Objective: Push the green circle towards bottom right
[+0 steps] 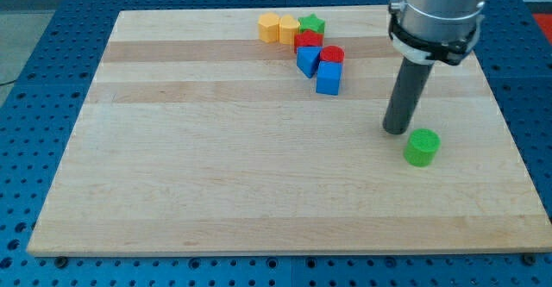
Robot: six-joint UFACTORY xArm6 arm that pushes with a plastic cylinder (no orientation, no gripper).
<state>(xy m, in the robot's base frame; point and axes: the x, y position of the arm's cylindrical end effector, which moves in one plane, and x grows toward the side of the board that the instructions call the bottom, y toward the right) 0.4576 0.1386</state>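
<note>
The green circle (422,147) is a short green cylinder lying on the wooden board (216,166) at the view's right, below centre. My tip (397,131) is the lower end of the dark rod hanging from the grey arm at the view's top right. It stands just to the upper left of the green circle, very close to it; I cannot tell if they touch.
A cluster of blocks sits near the board's top middle: an orange block (269,28), a yellow block (288,28), a green star (311,26), a red block (307,40), a red cylinder (332,56), a blue block (307,61) and a blue cube (329,78).
</note>
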